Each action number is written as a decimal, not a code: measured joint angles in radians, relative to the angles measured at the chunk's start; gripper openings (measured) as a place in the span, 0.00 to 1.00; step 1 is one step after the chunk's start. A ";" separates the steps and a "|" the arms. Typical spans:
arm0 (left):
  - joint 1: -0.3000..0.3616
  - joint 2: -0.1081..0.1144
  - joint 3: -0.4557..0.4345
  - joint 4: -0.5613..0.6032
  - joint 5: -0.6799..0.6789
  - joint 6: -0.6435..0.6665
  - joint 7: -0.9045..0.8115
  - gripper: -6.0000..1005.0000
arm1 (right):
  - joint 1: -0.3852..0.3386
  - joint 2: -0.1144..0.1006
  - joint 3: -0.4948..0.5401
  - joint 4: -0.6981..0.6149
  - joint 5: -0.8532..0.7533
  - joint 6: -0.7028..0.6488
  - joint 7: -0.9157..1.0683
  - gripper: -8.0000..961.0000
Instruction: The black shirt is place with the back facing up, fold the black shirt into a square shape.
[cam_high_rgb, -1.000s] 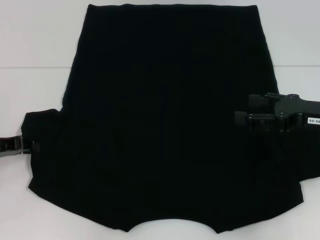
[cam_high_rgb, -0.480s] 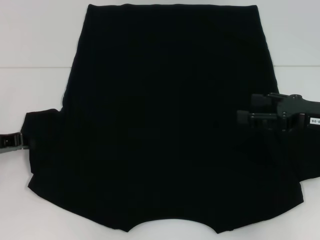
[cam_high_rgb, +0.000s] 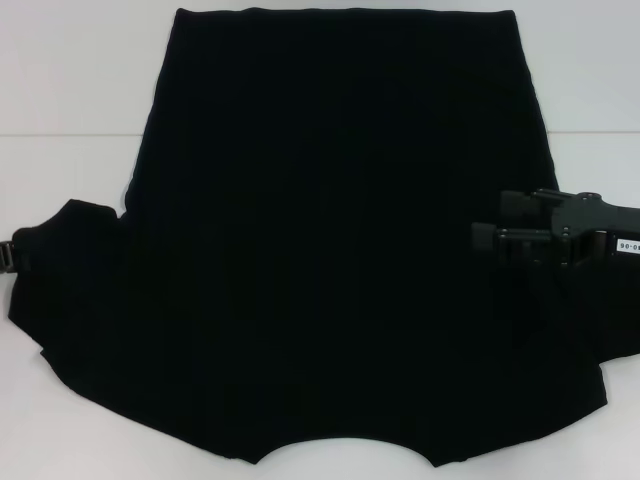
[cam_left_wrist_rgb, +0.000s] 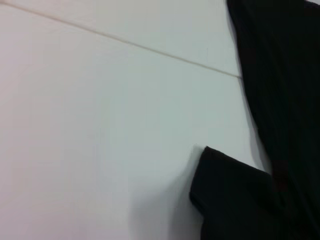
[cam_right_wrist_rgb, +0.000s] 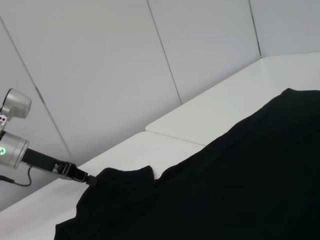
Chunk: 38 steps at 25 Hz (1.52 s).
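The left claw (cam_high_rgb: 10, 256), closed on the black shirt's (cam_high_rgb: 330, 250) sleeve, has drawn it outward, flattening it; right claw (cam_high_rgb: 500, 232), open, hovers.

A black shirt (cam_high_rgb: 330, 240) lies spread flat over a white surface (cam_high_rgb: 70, 90), filling most of the view, its straight hem at the far side and the curved neck opening at the near edge. The left sleeve juts out to the left, and the left end effector (cam_high_rgb: 10, 256) shows just at that sleeve's outer edge, mostly out of frame. The right end effector (cam_high_rgb: 487, 236) hovers over the shirt's right side, fingers pointing left with a gap between them.
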 joint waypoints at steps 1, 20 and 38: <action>-0.001 0.000 0.001 0.000 0.000 -0.008 0.001 0.01 | 0.000 0.001 0.000 0.000 0.000 0.000 0.000 0.97; -0.017 0.006 0.005 -0.001 -0.004 -0.097 0.022 0.01 | 0.003 0.007 0.000 0.000 0.000 -0.007 0.000 0.97; -0.014 -0.075 0.006 -0.046 -0.480 0.371 0.322 0.02 | 0.000 0.003 0.000 0.000 0.000 -0.007 0.001 0.96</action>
